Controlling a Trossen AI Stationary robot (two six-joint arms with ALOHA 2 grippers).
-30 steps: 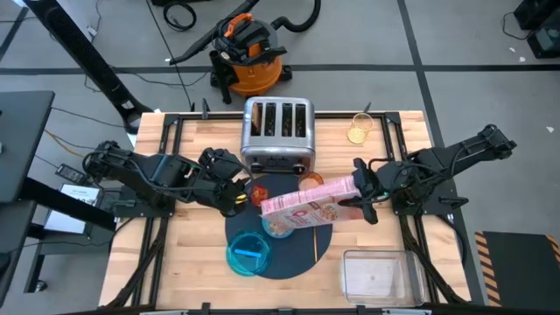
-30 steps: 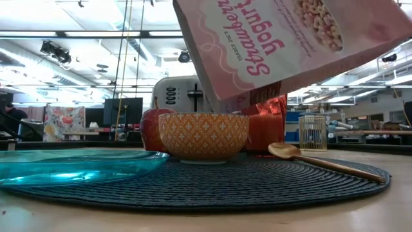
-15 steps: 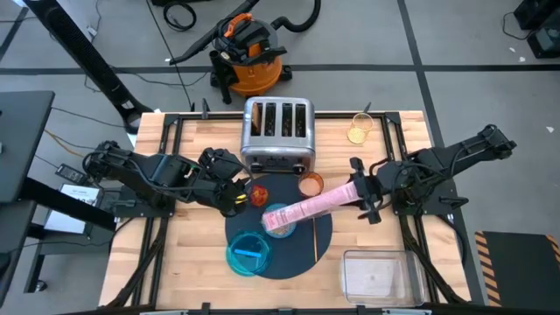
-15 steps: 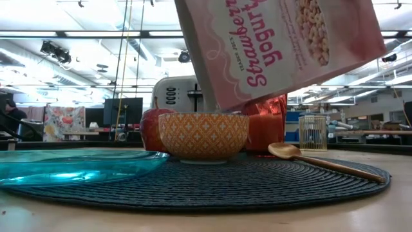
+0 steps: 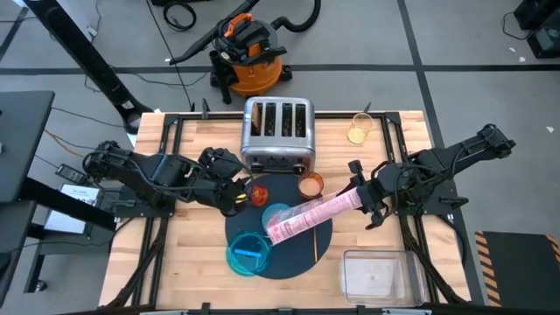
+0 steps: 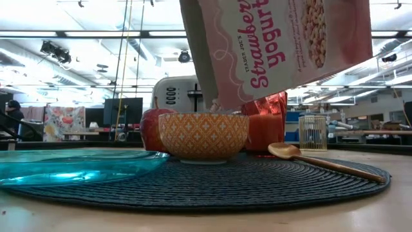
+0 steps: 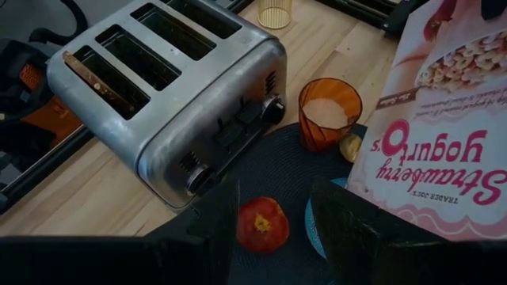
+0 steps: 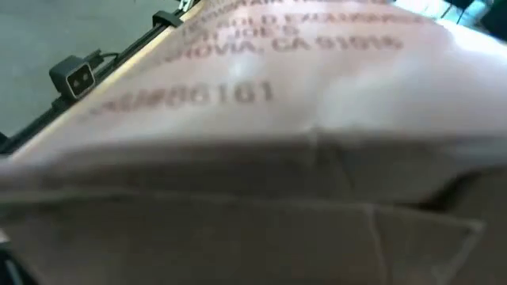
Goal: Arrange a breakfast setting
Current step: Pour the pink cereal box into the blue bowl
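Note:
The round dark mat (image 5: 302, 249) lies at mid-table. On it are the blue plate (image 5: 248, 254), the bowl (image 6: 203, 135), the copper cup (image 5: 310, 185), the red apple (image 7: 262, 224) and the gold spoon (image 6: 322, 161). My right gripper (image 5: 359, 198) is shut on the pink-and-white cereal box (image 5: 311, 216), which slants down over the bowl. My left gripper (image 7: 273, 202) is open and hovers over the apple near the mat's left far rim, touching nothing. A brown strip (image 7: 97, 79) shows in one toaster slot. My right gripper holds the cereal box by its end toward the table's right (image 5: 348, 198), coming slanted down from the right. The box fills the right wrist view (image 8: 253, 142), so the fingers' place on it is hidden. The box is lifted clear and tilted, its lower end (image 6: 215, 103) just above the bowl.
The steel toaster (image 5: 278, 131) stands behind the mat. A small yellow glass (image 5: 359, 131) is at the far right, and a clear plastic tub (image 5: 376, 276) is at the near right. Bare wood lies left of the mat.
My right gripper has rolled its wrist, turning the cereal box about its long axis from broad face up to nearly edge-on. The box's free end has dipped lower over the bowl and swung a little toward the near edge. My left arm has kept still.

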